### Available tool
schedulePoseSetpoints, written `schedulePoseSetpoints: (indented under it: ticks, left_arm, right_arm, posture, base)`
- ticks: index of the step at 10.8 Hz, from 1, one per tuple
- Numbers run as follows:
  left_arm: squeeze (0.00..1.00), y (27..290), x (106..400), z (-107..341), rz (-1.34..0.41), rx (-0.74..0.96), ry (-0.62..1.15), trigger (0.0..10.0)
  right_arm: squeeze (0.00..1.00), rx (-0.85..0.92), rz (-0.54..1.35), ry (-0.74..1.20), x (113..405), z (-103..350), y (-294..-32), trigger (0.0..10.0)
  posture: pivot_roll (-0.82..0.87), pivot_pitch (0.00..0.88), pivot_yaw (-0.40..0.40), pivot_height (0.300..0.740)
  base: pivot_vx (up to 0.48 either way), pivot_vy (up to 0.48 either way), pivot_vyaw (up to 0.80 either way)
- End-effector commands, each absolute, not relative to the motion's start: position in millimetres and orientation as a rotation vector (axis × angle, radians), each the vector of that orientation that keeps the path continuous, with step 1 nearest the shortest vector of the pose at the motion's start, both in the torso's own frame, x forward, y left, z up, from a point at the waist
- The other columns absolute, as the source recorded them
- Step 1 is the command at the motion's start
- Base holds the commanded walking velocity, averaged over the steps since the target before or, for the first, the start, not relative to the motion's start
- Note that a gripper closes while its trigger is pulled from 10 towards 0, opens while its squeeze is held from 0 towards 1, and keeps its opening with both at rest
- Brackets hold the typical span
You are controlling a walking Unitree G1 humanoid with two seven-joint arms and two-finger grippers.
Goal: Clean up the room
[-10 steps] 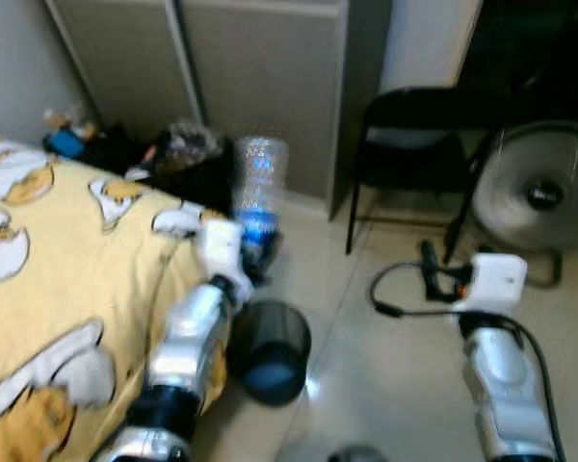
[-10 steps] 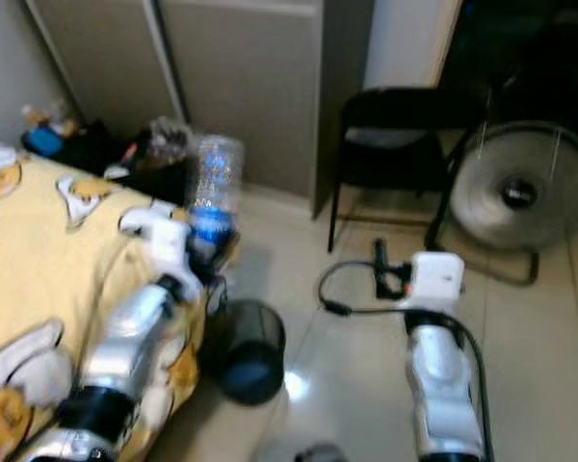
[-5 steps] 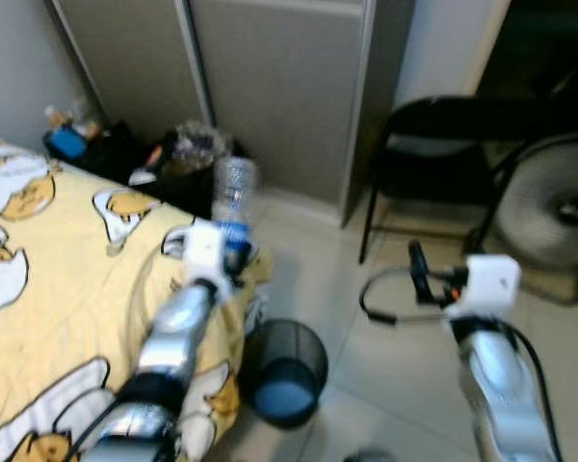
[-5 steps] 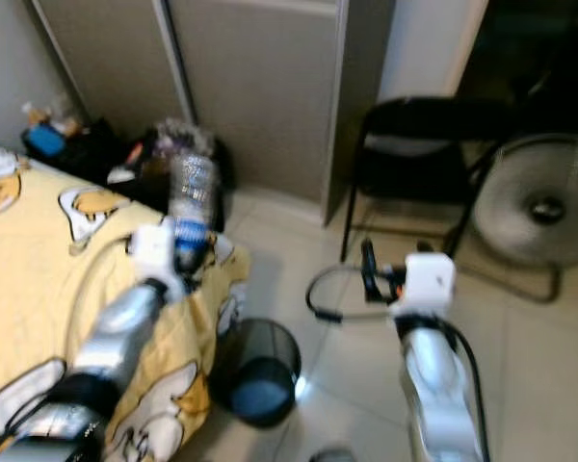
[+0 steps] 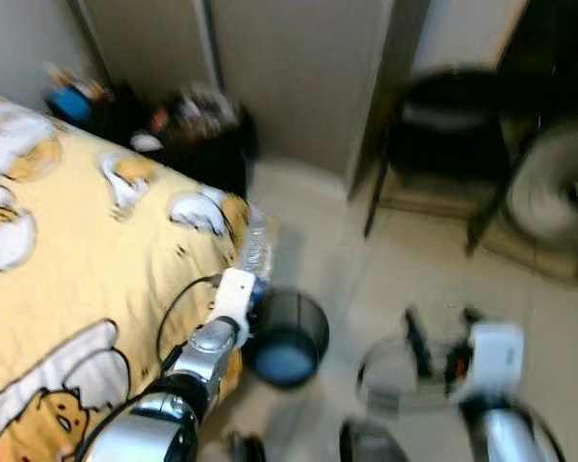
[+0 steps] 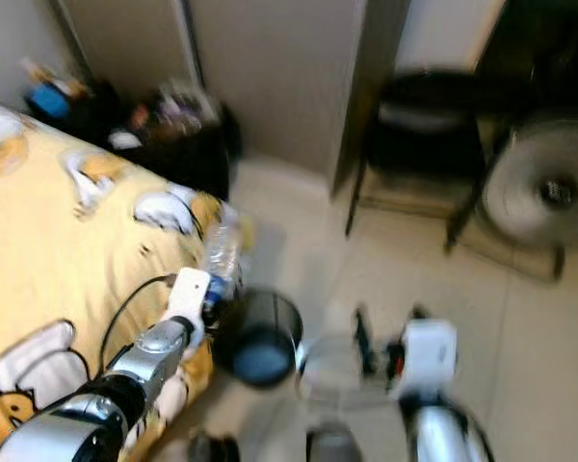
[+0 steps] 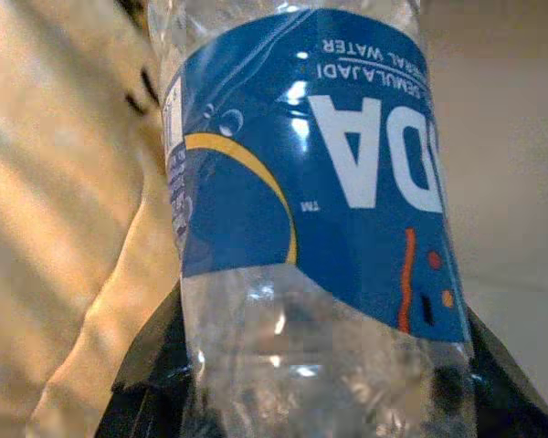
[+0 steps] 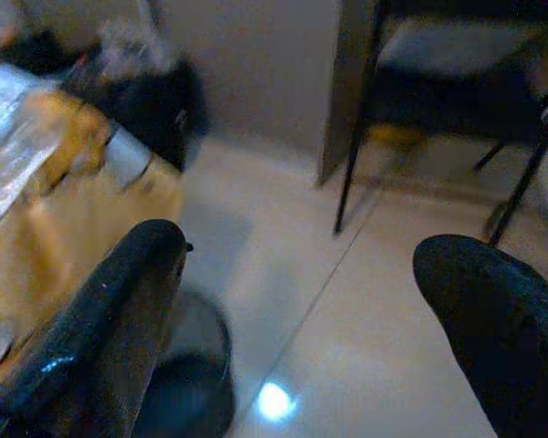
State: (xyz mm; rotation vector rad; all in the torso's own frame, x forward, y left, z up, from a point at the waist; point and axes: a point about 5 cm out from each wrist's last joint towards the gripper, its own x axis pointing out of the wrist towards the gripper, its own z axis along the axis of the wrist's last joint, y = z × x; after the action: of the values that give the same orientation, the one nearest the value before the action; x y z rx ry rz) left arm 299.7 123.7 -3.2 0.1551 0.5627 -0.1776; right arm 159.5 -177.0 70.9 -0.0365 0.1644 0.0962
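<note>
A bedroom corner seen from above, blurred by motion. One clear plastic water bottle (image 5: pixel 255 248) with a blue label is held tilted and upside down in the left gripper (image 5: pixel 253 292), just above the rim of one black mesh wastebasket (image 5: pixel 287 337) on the pale tile floor. In the left wrist view the two black fingers (image 7: pixel 151 360) clamp the bottle's upper part, one on each side. The basket sits just beside the edge of one bed with a yellow cartoon-print bedspread (image 5: pixel 67 250). The right gripper (image 8: pixel 301 328) hovers over bare floor, well apart from the bottle, with its two fingers spread wide and nothing between them. Beyond the bed's far corner lies a dark heap of clutter (image 5: pixel 178 125) against a grey wardrobe (image 5: pixel 289 67). To the right stand one black folding chair (image 5: pixel 453 125) and one round floor fan (image 5: pixel 559 188).
</note>
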Motion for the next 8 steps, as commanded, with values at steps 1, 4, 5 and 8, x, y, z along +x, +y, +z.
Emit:
schedulePoseSetpoints:
  ticks: [1, 4, 5, 8]
  left_arm:
    - [0.00, 119.8, 305.9, 3.7, -0.176, 0.167, 0.521, 10.0]
    - [0.00, 102.8, 298.9, -2.5, -0.255, 0.190, 0.546, 10.0]
    - [1.00, 101.7, 296.8, -4.3, -0.269, 0.179, 0.550, 10.0]
    - [1.00, 100.0, 305.6, 6.7, -0.249, 0.144, 0.474, 10.0]
  right_arm:
    - [0.00, -0.043, 0.149, 0.149, 152.5, 79.6, -167.3, 10.0]
    - [0.00, -0.019, 0.117, 0.204, 129.0, 82.7, -161.2, 10.0]
    - [0.00, -0.011, 0.112, 0.217, 123.5, 82.6, -158.0, 10.0]
    - [0.00, 0.003, 0.090, 0.231, 116.8, 84.1, -153.9, 10.0]
  posture:
    - [-0.39, 0.295, 0.083, 0.728]
    - [-0.41, 0.335, 0.097, 0.728]
    - [-0.41, 0.345, 0.109, 0.728]
    - [-0.41, 0.353, 0.126, 0.728]
  base:
    - [0.000, 0.000, 0.00]
    - [0.000, 0.000, 0.00]
    - [0.000, 0.000, 0.00]
    - [0.000, 0.000, 0.00]
